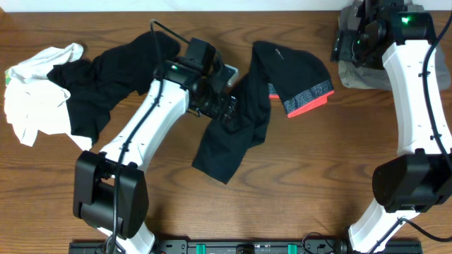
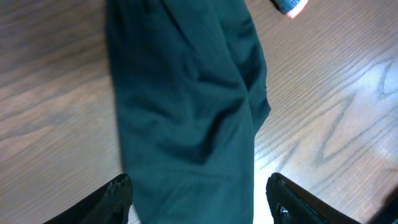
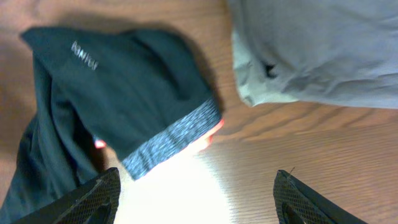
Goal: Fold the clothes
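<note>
Spreading over the brown wood-grain table (image 1: 318, 176), the long black trousers (image 1: 236, 137) lie crumpled mid-table. One leg runs toward the front edge and the top end is flopped to the side. No fold is made yet, so the task looks early.

At the far side lies a plain black soft garment (image 1: 106, 85), bunched up and overlapping a crumpled white T-shirt (image 1: 32, 99) at the table edge. Both look parked as a waiting pile. In the opposite back corner are grey-khaki shorts (image 1: 357, 74), flat and partly under the right arm's head.

Left pincer (image 2: 199, 193) hangs over the trouser leg, jaws spread wide and gripping nothing. Black cloth lies directly below and between them, so it is probably lined up to take the leg.

Right pincer (image 3: 196, 186) is also wide and empty, with bare table between the jaws. The trousers' top is near but apart, toward the table's middle, and the shorts are just beside it.

Smallest is the grey-and-coral-red waistband (image 1: 308, 97), turned out at the trousers' end facing the right pincer. It looks an easy edge to grab.
</note>
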Available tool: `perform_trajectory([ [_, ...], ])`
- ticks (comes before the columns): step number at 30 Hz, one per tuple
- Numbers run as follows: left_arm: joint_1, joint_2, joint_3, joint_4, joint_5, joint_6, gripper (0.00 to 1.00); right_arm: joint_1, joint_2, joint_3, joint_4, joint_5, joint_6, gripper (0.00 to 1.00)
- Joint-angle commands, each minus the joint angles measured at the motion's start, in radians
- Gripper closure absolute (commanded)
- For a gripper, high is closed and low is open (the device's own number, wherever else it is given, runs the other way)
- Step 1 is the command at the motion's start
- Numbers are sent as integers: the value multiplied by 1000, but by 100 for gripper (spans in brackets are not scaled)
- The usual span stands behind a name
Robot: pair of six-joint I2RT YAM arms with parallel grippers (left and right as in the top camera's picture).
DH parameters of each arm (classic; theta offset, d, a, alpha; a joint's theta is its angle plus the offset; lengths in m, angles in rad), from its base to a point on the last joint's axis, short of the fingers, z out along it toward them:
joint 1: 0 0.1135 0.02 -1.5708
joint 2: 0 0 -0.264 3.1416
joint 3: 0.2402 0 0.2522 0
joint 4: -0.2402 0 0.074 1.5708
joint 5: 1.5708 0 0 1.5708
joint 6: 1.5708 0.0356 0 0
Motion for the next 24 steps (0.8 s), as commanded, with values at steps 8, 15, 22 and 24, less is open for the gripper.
perform_trajectory([
  [8, -93, 53, -101, 134, 0, -141, 30, 14, 10, -87, 5, -81, -69, 24],
  [15, -162, 109, -101, 221, -4, -141, 30, 14, 10, -137, 11, -96, -70, 27],
  [22, -174, 219, -101, 254, -84, -145, 30, 14, 10, -138, 23, -96, -70, 28],
  [24, -174, 244, -100, 254, -85, -146, 30, 14, 10, -138, 34, -97, -70, 28],
])
